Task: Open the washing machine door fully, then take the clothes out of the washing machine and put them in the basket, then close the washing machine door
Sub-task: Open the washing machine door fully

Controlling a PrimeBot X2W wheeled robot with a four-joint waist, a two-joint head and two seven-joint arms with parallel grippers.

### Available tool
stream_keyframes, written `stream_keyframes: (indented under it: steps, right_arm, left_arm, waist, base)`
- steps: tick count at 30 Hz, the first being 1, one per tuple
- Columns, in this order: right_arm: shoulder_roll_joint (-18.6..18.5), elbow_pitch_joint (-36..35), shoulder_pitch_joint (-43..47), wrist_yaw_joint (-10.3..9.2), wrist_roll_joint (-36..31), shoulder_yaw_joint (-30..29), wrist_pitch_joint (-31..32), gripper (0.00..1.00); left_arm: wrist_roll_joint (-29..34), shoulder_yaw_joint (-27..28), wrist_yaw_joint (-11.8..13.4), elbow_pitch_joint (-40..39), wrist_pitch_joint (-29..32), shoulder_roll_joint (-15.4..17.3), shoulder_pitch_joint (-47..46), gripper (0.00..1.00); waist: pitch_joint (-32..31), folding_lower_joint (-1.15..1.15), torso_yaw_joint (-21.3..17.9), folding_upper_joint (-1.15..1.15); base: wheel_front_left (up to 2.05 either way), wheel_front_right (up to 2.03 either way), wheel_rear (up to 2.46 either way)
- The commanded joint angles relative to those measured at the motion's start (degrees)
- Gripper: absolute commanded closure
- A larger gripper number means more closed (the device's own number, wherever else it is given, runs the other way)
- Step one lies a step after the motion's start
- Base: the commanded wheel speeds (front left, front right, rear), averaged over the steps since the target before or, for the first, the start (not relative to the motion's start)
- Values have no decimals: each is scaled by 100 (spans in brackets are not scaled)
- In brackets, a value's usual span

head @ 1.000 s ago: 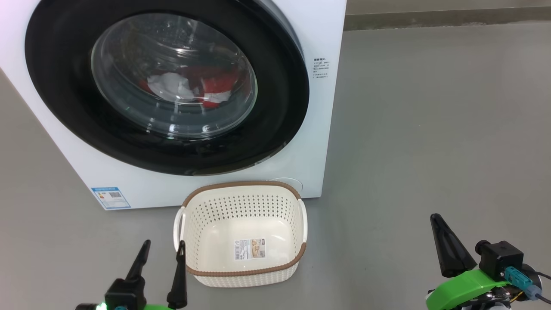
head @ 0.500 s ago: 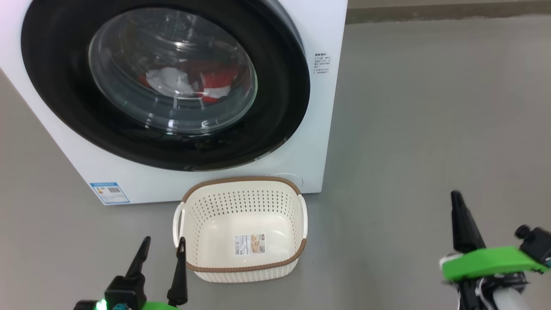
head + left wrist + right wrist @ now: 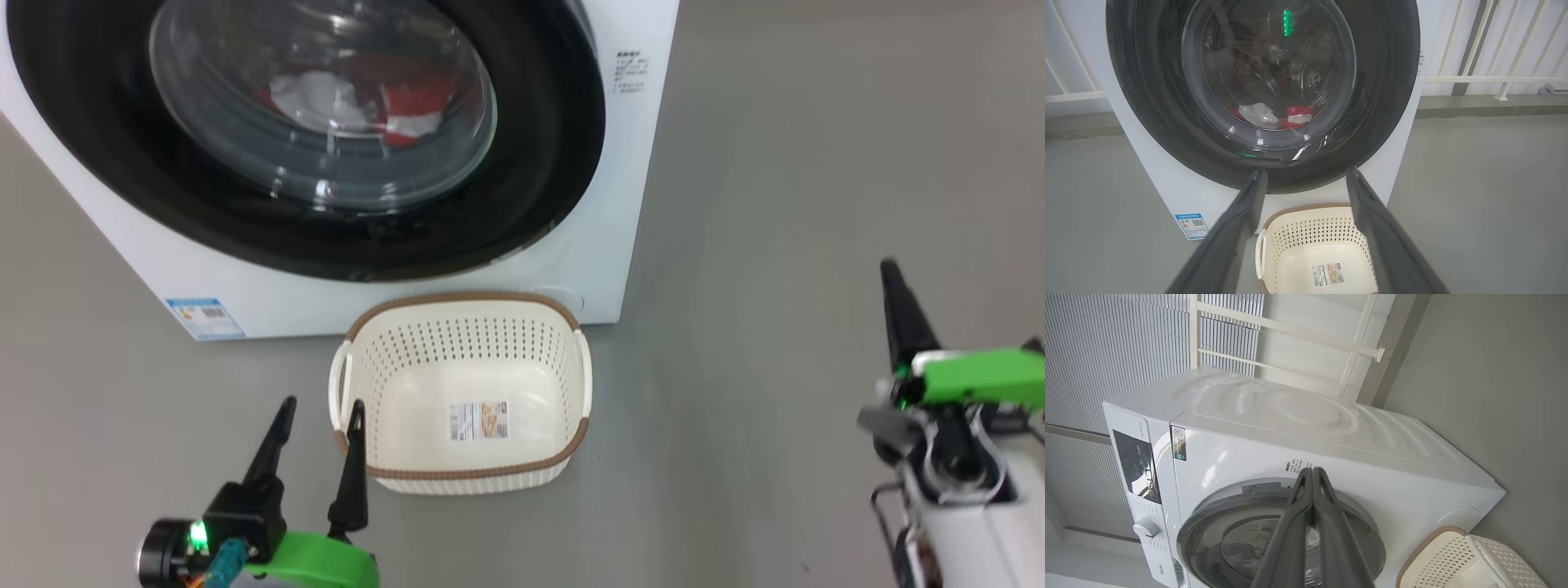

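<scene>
The washing machine (image 3: 629, 204) stands at the upper left, with the washing machine door (image 3: 563, 163) lying shut against its front. Red and white clothes (image 3: 351, 102) show through the glass, low in the drum (image 3: 1274, 116). The basket (image 3: 461, 299) sits empty on the floor right below the door. My left gripper (image 3: 321, 406) is open, just left of the basket's near corner, nothing between its fingers (image 3: 1249, 204). My right gripper (image 3: 888, 268) is shut and empty, well right of the machine, pointing at its front (image 3: 1312, 469).
Grey floor (image 3: 775, 245) spreads to the right of the machine and around the basket. A white railing (image 3: 1494, 79) and wall run behind the machine. A control panel with a knob (image 3: 1145, 528) sits along the machine's top front. A blue label (image 3: 204, 317) marks its lower left corner.
The head camera has tilted, shifting the whole picture. My right gripper has risen, moved forward and rolled onto its side, still shut. The left gripper stays open in place.
</scene>
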Motion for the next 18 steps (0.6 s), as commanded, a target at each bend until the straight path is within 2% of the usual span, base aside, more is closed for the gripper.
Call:
stream_keyframes:
  steps: [1, 8, 18]
  right_arm:
    - [-78, -9, -448, -3, 292, 4, 221, 100]
    - [-254, 643, -1353, -3, 845, -43, 1008, 100]
    - [-487, 1447, -2731, -3, 872, 253, 1780, 100]
  left_arm:
    - [-21, 149, 75, -209, -69, 38, -266, 0]
    - [-10, 22, 121, -294, -69, 36, -479, 0]
    - [-175, -324, 270, -438, -69, 34, -901, 0]
  waist:
    - [184, 0, 62, 0]
    - [574, 0, 134, 0]
    - [1174, 0, 342, 0]
  base:
    - [0, 0, 0]
    - [0, 0, 0]
    - [0, 0, 0]
